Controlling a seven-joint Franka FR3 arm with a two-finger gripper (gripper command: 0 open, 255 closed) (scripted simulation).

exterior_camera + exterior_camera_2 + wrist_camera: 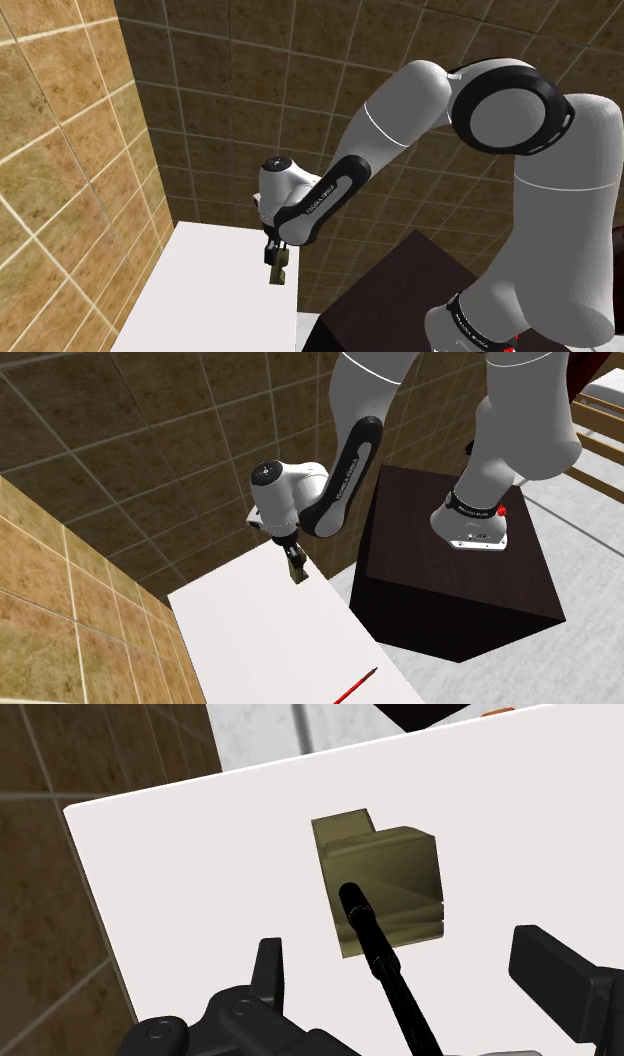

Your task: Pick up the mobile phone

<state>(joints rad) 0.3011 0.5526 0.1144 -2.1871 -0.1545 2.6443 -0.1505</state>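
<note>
End effector (405, 952) fingers stand wide apart, clasping nothing. Olive mobile phone (395, 884) sits between them on the white bench (200, 874), untouched. Approach looks done; closing and lifting remain.

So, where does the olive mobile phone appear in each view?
Shoulder view: mobile phone left of centre, at the white table's right edge.
Second exterior view: phone near centre, by the table's far corner.
Wrist view: phone centre, between the hand's open fingers.
Shared landmark: the white table.
</note>
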